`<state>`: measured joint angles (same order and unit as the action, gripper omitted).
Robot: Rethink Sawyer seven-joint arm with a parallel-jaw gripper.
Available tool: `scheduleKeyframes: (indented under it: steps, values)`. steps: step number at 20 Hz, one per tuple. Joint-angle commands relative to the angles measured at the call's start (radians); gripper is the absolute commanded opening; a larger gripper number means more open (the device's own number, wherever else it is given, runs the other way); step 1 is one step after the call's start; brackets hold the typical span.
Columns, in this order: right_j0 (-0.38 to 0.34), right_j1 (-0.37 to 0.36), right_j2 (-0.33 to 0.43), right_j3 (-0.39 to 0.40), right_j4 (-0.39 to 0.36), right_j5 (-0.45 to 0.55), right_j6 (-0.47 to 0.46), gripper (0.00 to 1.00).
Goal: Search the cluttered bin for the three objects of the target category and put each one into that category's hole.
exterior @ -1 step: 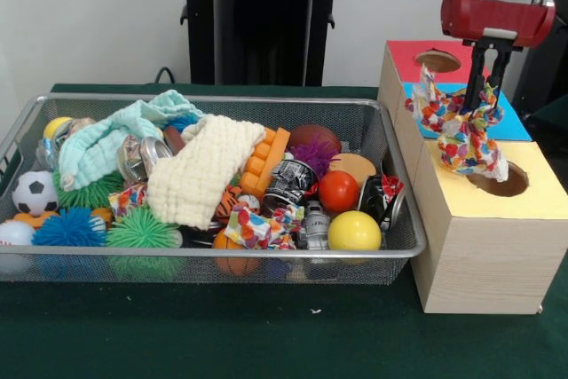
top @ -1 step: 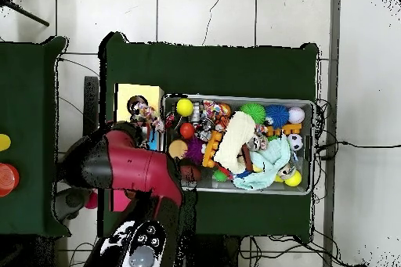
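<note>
Confetti-print cloth (exterior @ -1 step: 461, 130) hangs from the gripper (exterior @ -1 step: 479, 99), whose two dark fingers are closed on its upper folds; its lower end dangles at the rim of the round hole (exterior @ -1 step: 504, 182) in the yellow top of the wooden box (exterior @ -1 step: 484, 255). From that hole, the blue panel (exterior @ -1 step: 515, 126) lies at 12 o'clock and the red panel's hole (exterior @ -1 step: 437, 60) at 11 o'clock. Going left to right in the wire bin (exterior @ -1 step: 222, 259): a soccer ball (exterior @ -1 step: 34, 191), a blue spiky ball (exterior @ -1 step: 69, 228), a mint towel (exterior @ -1 step: 106, 144), a cream knit cloth (exterior @ -1 step: 204, 175), orange bricks (exterior @ -1 step: 264, 161), another confetti-print cloth (exterior @ -1 step: 257, 228), a red ball (exterior @ -1 step: 338, 191) and a yellow ball (exterior @ -1 step: 354, 231).
</note>
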<state>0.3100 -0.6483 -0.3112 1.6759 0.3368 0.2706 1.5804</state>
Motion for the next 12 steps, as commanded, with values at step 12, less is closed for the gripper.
scheduleKeyframes:
  steps: [12]
  values:
    - [0.015,0.048,0.069,0.024,0.053,-0.016,0.257,0.00]
